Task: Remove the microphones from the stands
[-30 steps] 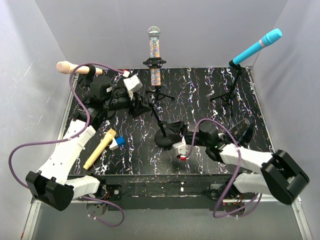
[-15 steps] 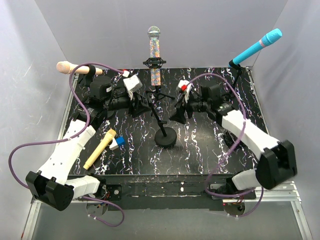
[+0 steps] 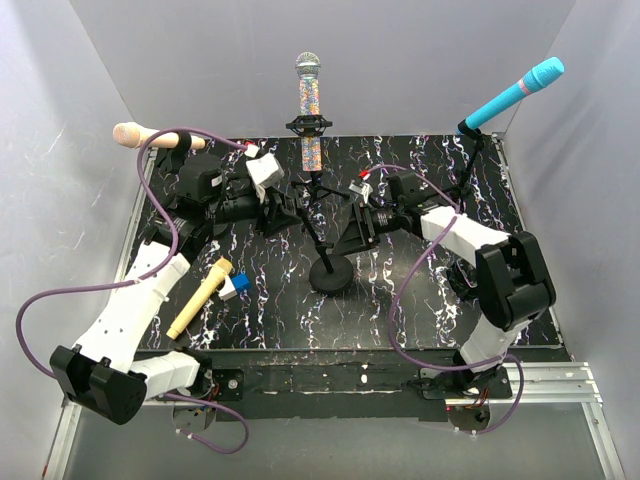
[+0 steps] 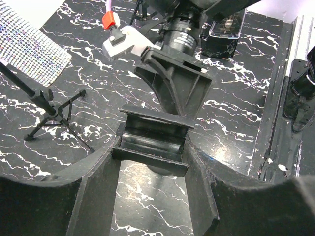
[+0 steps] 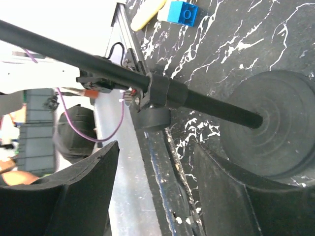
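Observation:
A round-base stand (image 3: 332, 273) stands mid-table, its pole leaning back-left to an empty black clip (image 4: 152, 140). My left gripper (image 3: 288, 208) sits around that clip, which spans the gap between its fingers (image 4: 93, 191) in the left wrist view. My right gripper (image 3: 358, 232) is open and empty just right of the pole; its wrist view shows the pole (image 5: 206, 103) and base (image 5: 275, 128) ahead. A yellow microphone (image 3: 200, 298) lies on the table front left. A glitter microphone (image 3: 308, 100), a cyan one (image 3: 515, 92) and a peach one (image 3: 135, 135) sit in stands at the back.
A blue block (image 3: 238, 284) lies beside the yellow microphone's head. The tripod legs (image 3: 320, 190) of the glitter microphone's stand are close behind both grippers. The cyan microphone's tripod (image 3: 455, 190) is at the back right. Grey walls enclose the table.
My right arm swung from the table's front, beside the stand's base, to the back right, then settled lower beside the pole. The left arm and the microphones have not moved.

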Robot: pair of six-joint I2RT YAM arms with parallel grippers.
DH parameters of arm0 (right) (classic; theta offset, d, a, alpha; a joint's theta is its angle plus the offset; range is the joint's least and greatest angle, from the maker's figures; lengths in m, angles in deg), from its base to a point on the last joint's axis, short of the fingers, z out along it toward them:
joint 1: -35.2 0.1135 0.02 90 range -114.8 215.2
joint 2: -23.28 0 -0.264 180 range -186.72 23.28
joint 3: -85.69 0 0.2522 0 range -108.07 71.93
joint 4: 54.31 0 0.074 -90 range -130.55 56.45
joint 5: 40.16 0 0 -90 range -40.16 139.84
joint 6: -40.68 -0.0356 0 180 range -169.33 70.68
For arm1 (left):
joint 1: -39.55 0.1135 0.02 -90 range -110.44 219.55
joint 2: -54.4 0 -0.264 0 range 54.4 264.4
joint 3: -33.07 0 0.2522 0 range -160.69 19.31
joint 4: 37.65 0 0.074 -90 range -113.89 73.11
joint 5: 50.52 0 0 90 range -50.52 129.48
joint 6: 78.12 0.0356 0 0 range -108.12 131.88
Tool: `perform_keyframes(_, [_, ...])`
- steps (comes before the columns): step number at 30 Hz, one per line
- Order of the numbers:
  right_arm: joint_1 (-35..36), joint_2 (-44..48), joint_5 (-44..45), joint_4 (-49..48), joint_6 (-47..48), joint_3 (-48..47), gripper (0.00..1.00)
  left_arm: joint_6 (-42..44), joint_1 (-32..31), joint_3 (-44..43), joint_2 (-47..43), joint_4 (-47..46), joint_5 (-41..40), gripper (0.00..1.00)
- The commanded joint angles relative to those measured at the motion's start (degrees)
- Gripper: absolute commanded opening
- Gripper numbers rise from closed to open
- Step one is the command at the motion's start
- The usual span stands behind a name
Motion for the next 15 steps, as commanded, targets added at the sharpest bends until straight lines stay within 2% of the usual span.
perform_keyframes(1, [0.2,-3.1,-6.2,-5.5,-6.5,-3.1,0.67,2.7,0.8,1.3,-1.6,1.5,-1.7,0.09])
perform_keyframes(7, [0.3,-5.5,-5.9,-11.6,-10.7,-3.9,0.56,2.5,0.9,0.9,-1.3,1.2,-1.6,0.09])
perform_keyframes(12, [0.6,-6.2,-6.5,-13.1,-10.9,-5.0,0.46,2.5,1.0,1.1,-1.3,1.2,-1.5,0.09])
perform_keyframes(15, [0.9,-5.9,-6.8,-13.9,-11.1,-4.8,0.44,2.5,1.0,1.0,-1.2,1.2,-1.6,0.09])
